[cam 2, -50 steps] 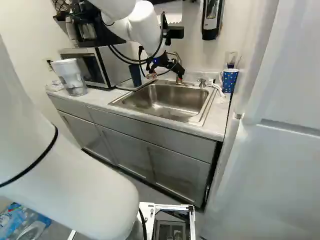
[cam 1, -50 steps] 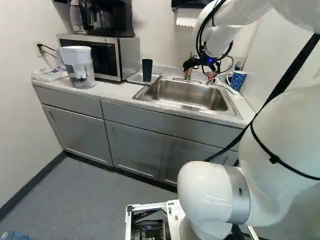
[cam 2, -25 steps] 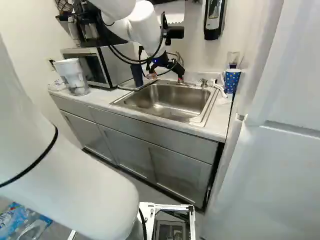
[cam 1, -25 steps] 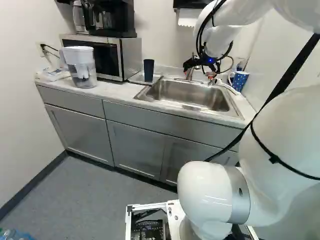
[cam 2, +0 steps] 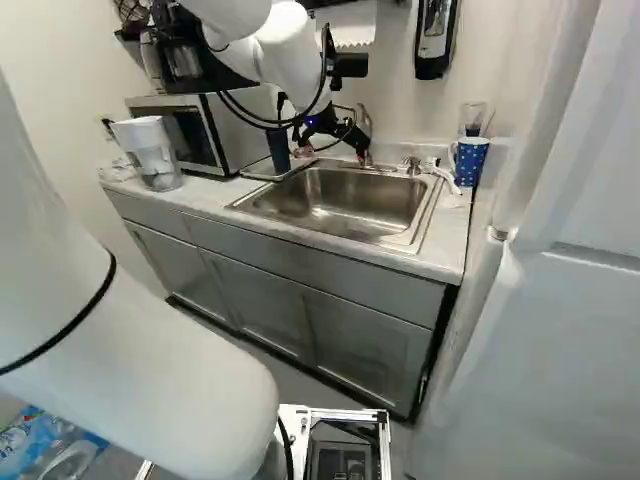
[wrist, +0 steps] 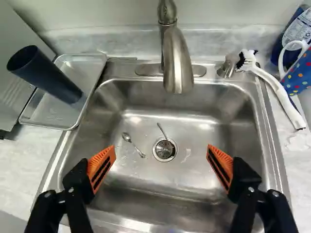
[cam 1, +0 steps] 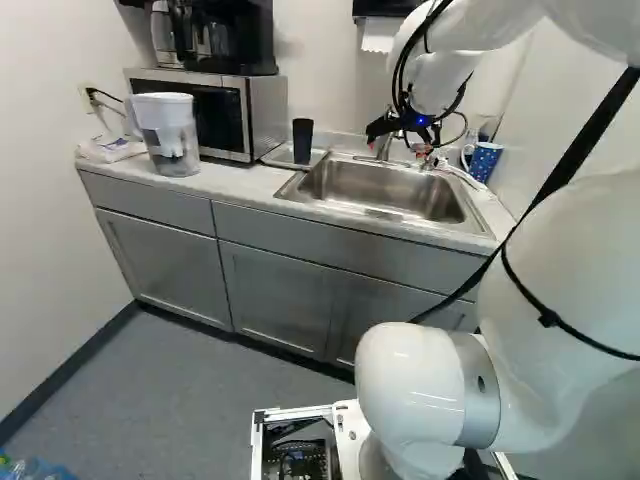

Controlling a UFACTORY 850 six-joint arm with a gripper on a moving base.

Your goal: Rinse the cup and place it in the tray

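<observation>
White, rounded arm [cam 1: 400,375]; silver joint band [cam 1: 472,400]; black cables [cam 1: 398,72]; black claw [cam 1: 397,147]; ribbed orange pads [wrist: 100,162].

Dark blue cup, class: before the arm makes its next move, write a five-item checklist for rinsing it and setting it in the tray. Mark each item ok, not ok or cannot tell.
1. Gripper open and free: ok, fingers wide apart, holding nothing.
2. Dark blue cup upright: ok, it stands in the shallow tray.
3. Cup rinsed: cannot tell.
4. Faucet off: ok, no stream shows below its spout.
5. Sink free of utensils: not ok, a spoon lies beside the drain.
</observation>
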